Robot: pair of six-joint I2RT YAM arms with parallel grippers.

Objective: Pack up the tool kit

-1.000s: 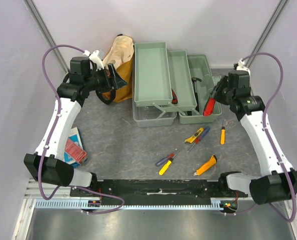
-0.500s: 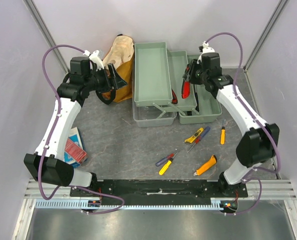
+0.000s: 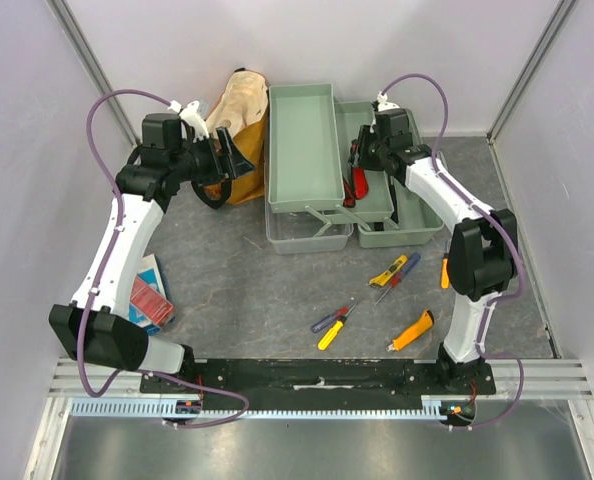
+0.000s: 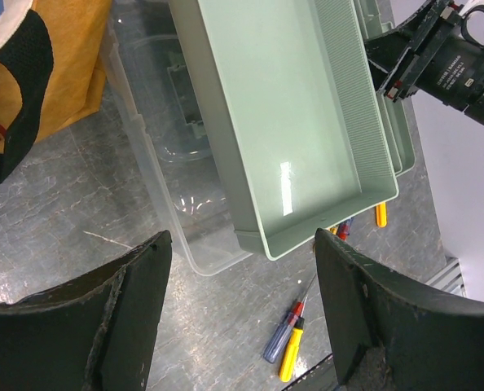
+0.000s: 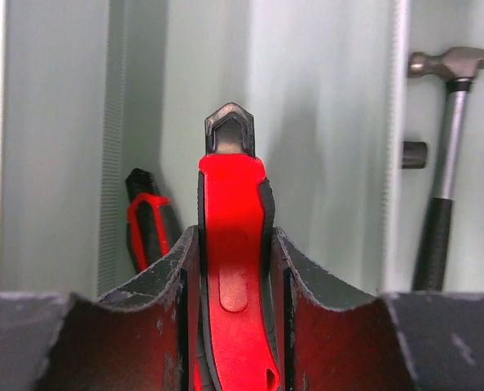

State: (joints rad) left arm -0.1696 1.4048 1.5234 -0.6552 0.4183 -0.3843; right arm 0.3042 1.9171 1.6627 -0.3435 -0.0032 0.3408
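Note:
The pale green toolbox [image 3: 302, 150] stands open at the back, trays fanned out, clear lid [image 3: 295, 236] in front. My right gripper [image 3: 361, 162] [image 5: 232, 244] is shut on a red utility knife [image 5: 231, 195] and holds it over the middle tray [image 5: 323, 122]. A second red-and-black tool [image 5: 148, 224] lies in that tray. A hammer [image 5: 444, 155] lies in the bottom section. My left gripper [image 3: 229, 156] [image 4: 242, 240] hangs open and holds nothing, left of the toolbox. Loose on the table are three screwdrivers [image 3: 333, 324] [image 4: 288, 337], an orange knife [image 3: 412, 331], a yellow tool [image 3: 390, 270] and an orange screwdriver [image 3: 445, 268].
A mustard-yellow bag [image 3: 239, 120] [image 4: 59, 73] leans at the back, just left of the toolbox and beside my left gripper. A red-blue booklet [image 3: 149, 295] lies at the table's left edge under the left arm.
My right arm has swung left from the toolbox's right end to above the middle tray, carrying the red knife. The left arm has not moved.

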